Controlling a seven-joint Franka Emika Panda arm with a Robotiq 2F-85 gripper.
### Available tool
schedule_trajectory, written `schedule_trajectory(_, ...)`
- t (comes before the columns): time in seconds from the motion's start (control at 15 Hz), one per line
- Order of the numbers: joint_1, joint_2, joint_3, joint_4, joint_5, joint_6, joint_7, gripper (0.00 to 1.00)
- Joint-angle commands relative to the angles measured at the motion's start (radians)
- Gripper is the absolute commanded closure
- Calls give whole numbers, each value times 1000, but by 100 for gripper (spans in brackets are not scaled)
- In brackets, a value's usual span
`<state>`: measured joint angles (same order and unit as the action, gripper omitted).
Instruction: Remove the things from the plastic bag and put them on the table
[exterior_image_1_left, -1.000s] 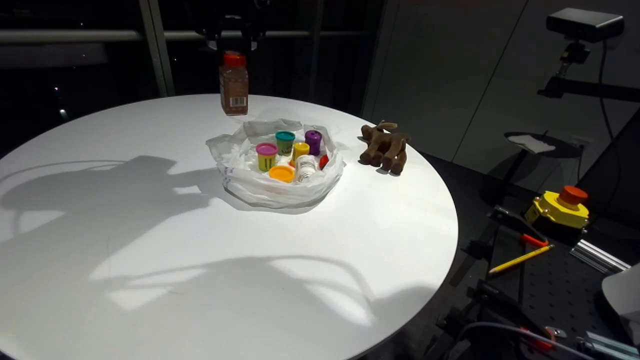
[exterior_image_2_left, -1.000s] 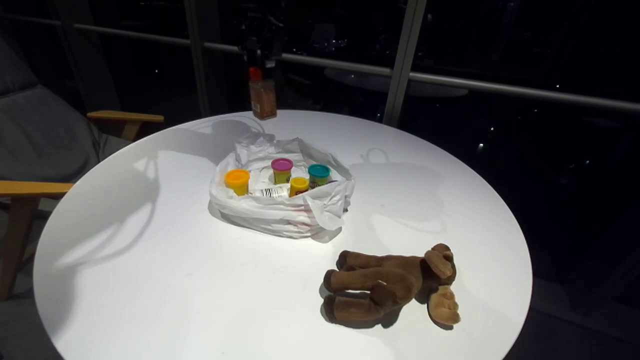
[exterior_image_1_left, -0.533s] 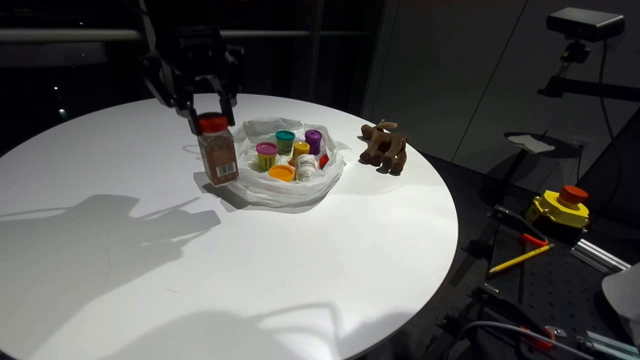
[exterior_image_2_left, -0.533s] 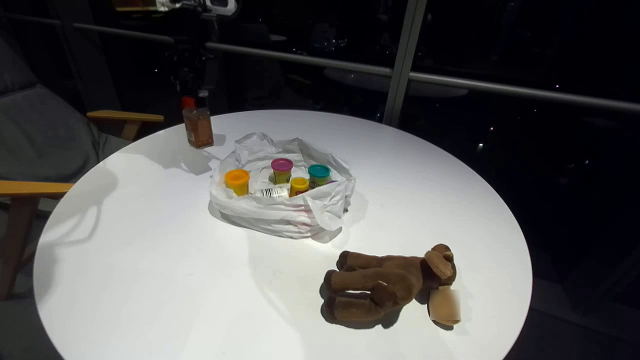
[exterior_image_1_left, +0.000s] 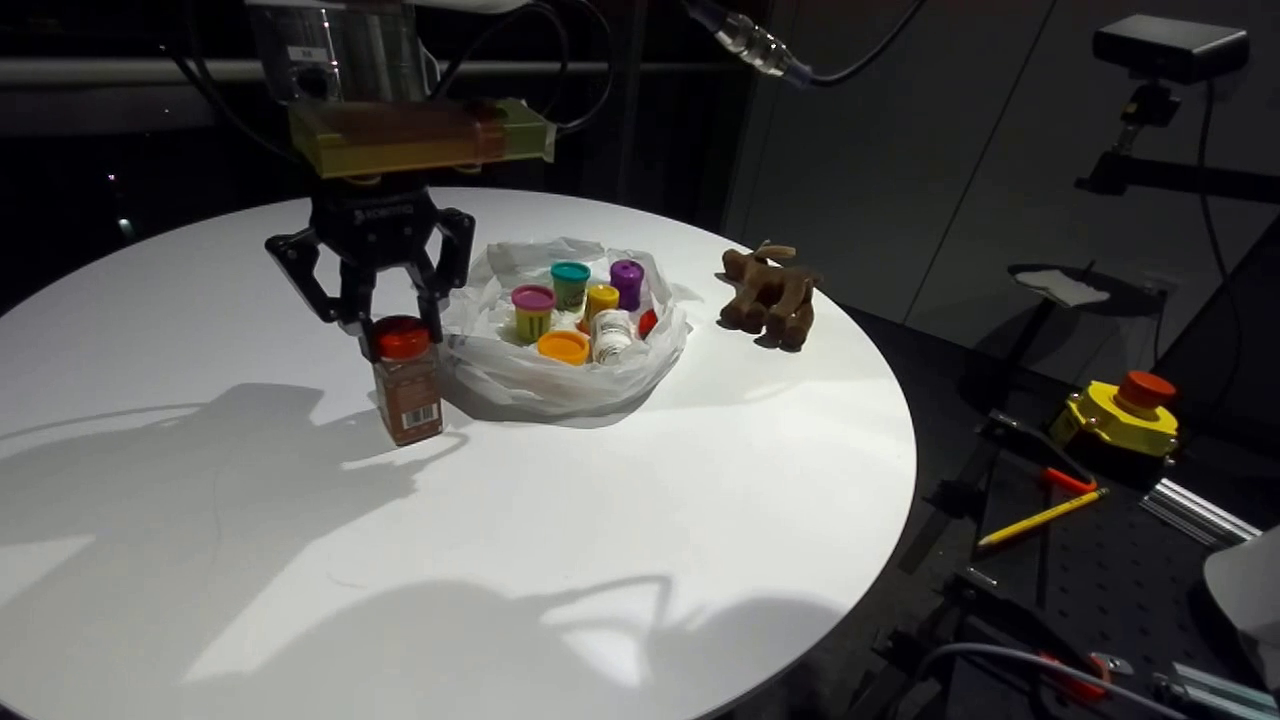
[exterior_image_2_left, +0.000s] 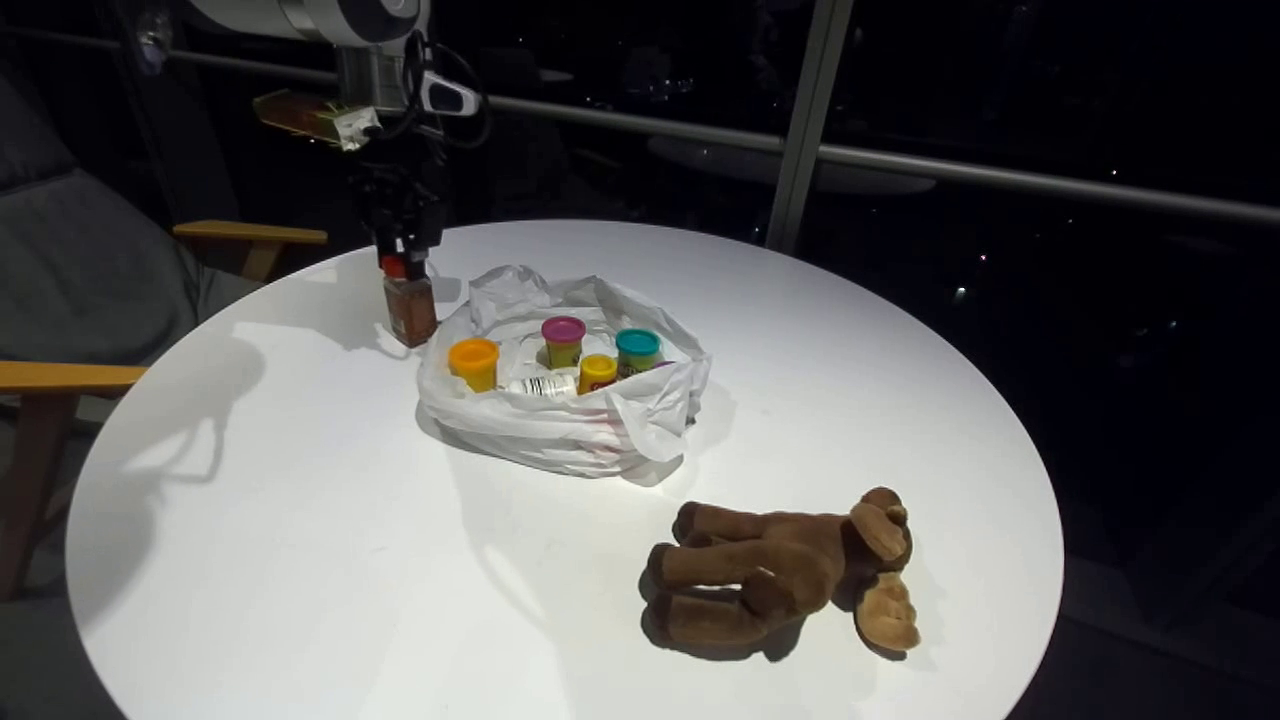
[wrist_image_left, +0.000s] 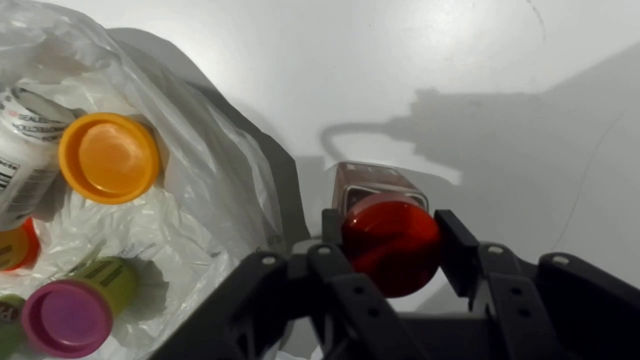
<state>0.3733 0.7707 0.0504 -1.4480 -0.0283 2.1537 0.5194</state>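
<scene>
By my reckoning I'm early in the unloading: the red-capped seasoning bottle is outside the white plastic bag, just left of it in an exterior view, and not yet let go on the round table. I count six pieces plainly left inside, around the upper middle of that frame: the pink-lidded dough tub, the teal-lidded dough tub, the yellow-lidded dough tub, the orange-lidded dough tub, a purple container and a white pill bottle. A red object shows at the bag's right edge, too covered for me to name. The plush moose lies on the tabletop at lower right of an exterior view; I can't tell whether it counts among the bag's contents. As for my gripper, its fingers stand parted by just the width of the red cap, one on each side and seemingly pressed to it, so I judge I have hold of the bottle. Its base is at or close to the table; I can't make out whether it touches.
</scene>
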Motion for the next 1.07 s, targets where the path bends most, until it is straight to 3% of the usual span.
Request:
schedule_trajectory(0.0,-12,-52,7,-60,19,80,-22,31)
schedule_trajectory(0.07,-13,-70,4,-74,20,96,-20,31)
schedule_trajectory(0.33,-11,-176,-21,-138,-3,138,-2,1)
schedule_trajectory(0.6,-17,-242,-71,-150,-82,83,11,0)
schedule_trajectory(1.0,-116,-157,-77,-161,-76,73,-73,0)
